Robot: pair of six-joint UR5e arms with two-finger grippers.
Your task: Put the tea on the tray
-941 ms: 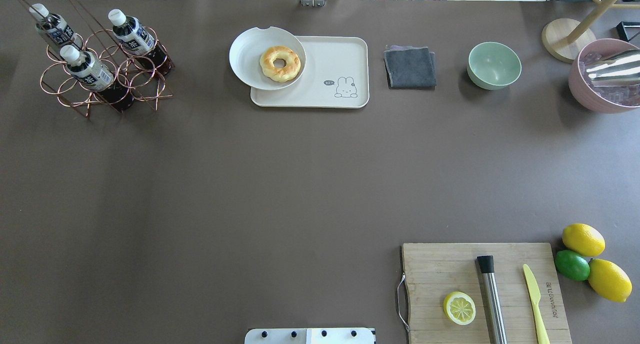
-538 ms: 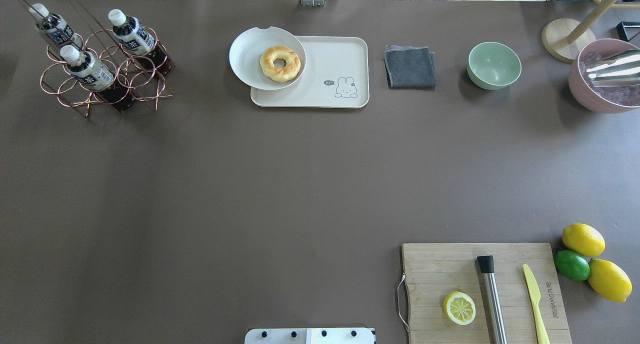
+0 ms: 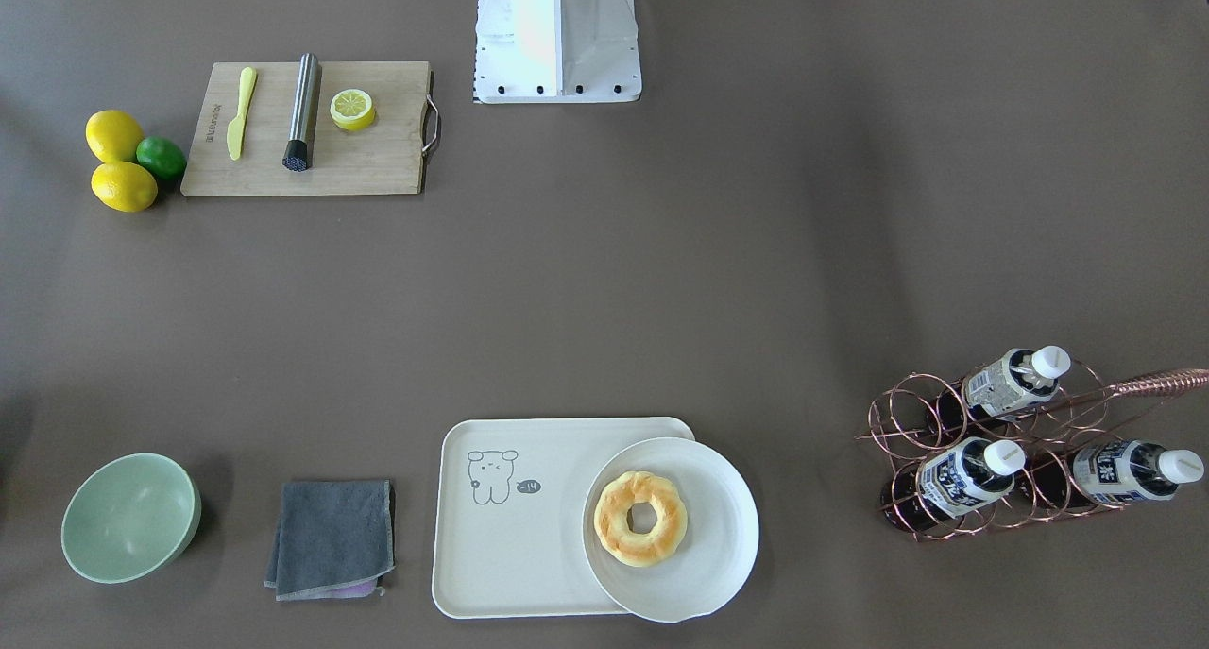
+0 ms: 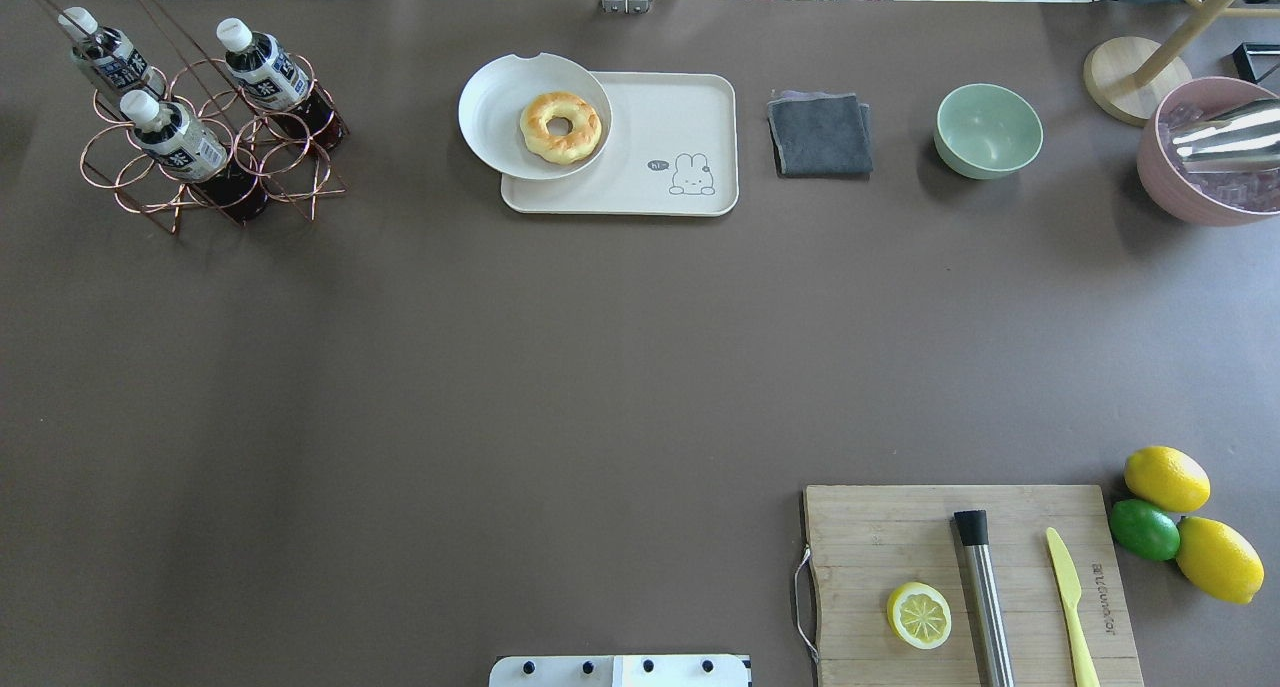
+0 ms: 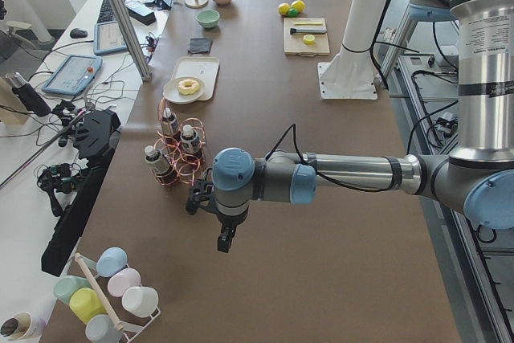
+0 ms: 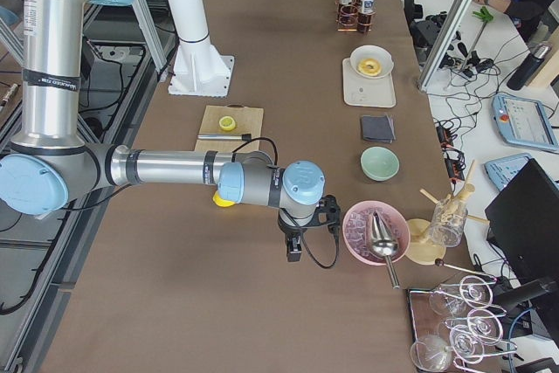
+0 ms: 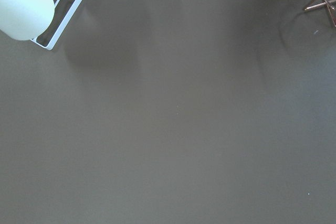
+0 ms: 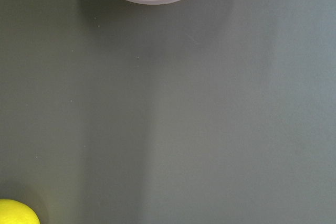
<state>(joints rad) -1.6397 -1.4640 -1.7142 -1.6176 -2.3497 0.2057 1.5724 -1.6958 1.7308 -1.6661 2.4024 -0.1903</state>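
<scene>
Three alike tea bottles [image 4: 260, 67] [image 4: 175, 137] [image 4: 105, 55] with white caps stand tilted in a copper wire rack [image 4: 290, 182] at the table's far left corner; they also show in the front view [image 3: 963, 474]. The cream tray [image 4: 690, 107] with its line drawing lies at the far middle, also in the front view [image 3: 510, 555]. My left gripper [image 5: 225, 242] hangs over bare table beside the rack, seen only in the left side view; I cannot tell whether it is open or shut. My right gripper [image 6: 294, 255] hangs near the pink bowl, seen only in the right side view; I cannot tell its state either.
A white plate [image 4: 495, 117] with a doughnut [image 4: 560, 127] overlaps the tray's left end. A grey cloth [image 4: 820, 132], green bowl [image 4: 988, 130] and pink bowl of ice [image 4: 1170, 192] line the far edge. A cutting board [image 4: 880, 537] and lemons [image 4: 1165, 477] sit near right.
</scene>
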